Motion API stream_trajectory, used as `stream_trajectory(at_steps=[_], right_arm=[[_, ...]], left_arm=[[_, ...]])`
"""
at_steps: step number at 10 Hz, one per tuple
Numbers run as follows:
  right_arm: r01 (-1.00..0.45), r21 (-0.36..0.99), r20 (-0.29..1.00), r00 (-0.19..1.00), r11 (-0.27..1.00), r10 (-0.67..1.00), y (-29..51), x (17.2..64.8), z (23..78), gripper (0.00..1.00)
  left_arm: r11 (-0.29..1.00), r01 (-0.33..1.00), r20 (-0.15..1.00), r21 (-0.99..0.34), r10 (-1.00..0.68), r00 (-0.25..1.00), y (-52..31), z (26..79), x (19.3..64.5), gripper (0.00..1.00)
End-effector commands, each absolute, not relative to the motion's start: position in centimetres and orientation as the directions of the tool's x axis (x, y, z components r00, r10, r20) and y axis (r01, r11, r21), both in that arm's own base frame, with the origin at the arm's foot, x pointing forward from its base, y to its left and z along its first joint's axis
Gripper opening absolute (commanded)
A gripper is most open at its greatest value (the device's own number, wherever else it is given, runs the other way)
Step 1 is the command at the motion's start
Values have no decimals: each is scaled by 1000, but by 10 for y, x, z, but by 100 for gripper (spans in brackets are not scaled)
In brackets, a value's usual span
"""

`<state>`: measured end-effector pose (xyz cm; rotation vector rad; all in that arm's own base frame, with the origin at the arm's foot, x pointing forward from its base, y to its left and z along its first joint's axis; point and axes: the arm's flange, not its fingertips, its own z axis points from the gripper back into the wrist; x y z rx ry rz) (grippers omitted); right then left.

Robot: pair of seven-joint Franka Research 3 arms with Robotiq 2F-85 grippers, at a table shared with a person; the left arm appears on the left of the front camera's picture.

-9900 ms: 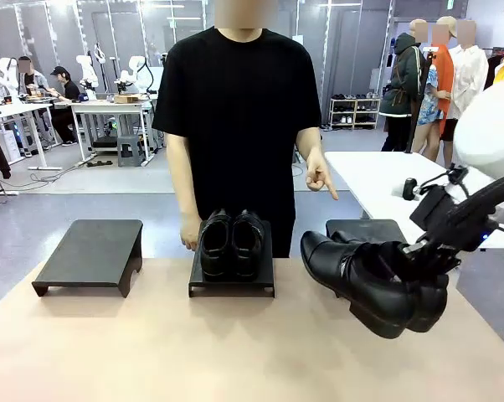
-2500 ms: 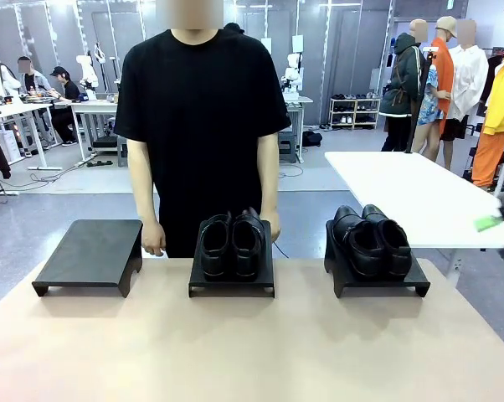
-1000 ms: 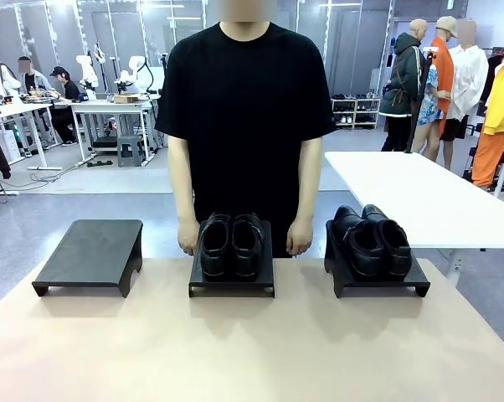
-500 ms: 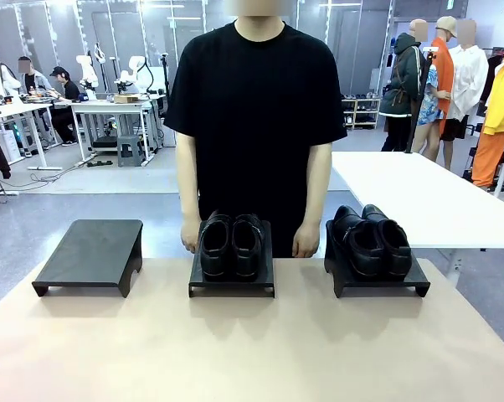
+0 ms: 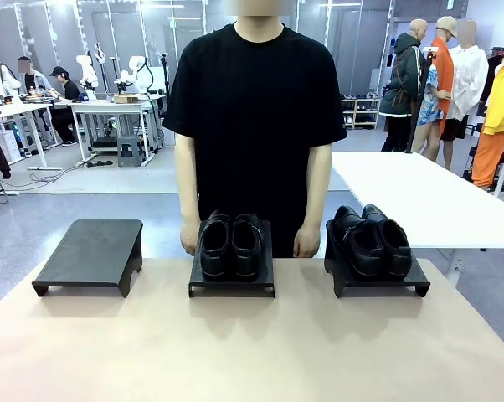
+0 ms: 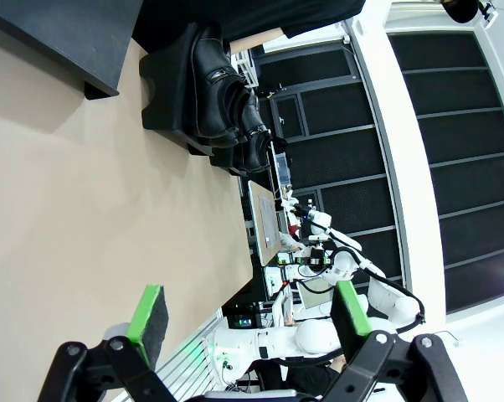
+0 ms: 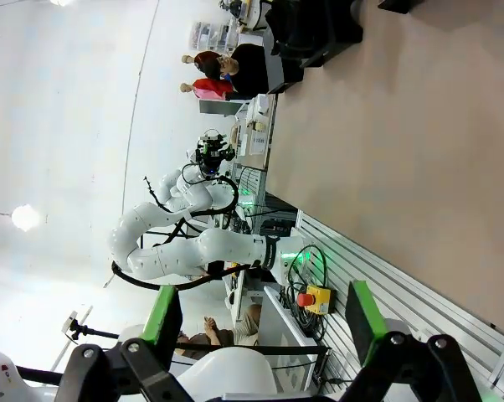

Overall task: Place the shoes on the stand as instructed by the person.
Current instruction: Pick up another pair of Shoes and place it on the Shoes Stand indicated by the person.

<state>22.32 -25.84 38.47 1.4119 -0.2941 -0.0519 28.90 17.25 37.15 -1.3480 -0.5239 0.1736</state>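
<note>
Two pairs of glossy black shoes rest on low black stands. One pair [image 5: 231, 244] is on the middle stand [image 5: 232, 285]. The strapped pair [image 5: 371, 241] is on the right stand [image 5: 383, 283]. The left stand [image 5: 89, 251] is bare. The person [image 5: 256, 117] stands behind the middle stand, hands [image 5: 306, 242] hanging at the table's far edge. In the left wrist view my left gripper [image 6: 248, 314] is open above the tabletop, far from a pair of shoes [image 6: 218, 92]. My right gripper [image 7: 262, 322] is open too, off the table's side, with shoes on a stand [image 7: 315, 33] far off.
The tan table [image 5: 252, 352] stretches bare in front of the three stands. A white table [image 5: 419, 201] stands beyond the right side. Other people and work benches are far behind.
The person has hardly moved over the last second and now stands still. Shoes and stands have not moved.
</note>
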Motion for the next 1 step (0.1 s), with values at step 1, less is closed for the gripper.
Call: stream_trajectory(at_steps=[1], right_arm=[[-158,973,190,962,167,-194,-256,219,385,100]], left_arm=[[207,182,255,-961,423,869,173,374,290,100]])
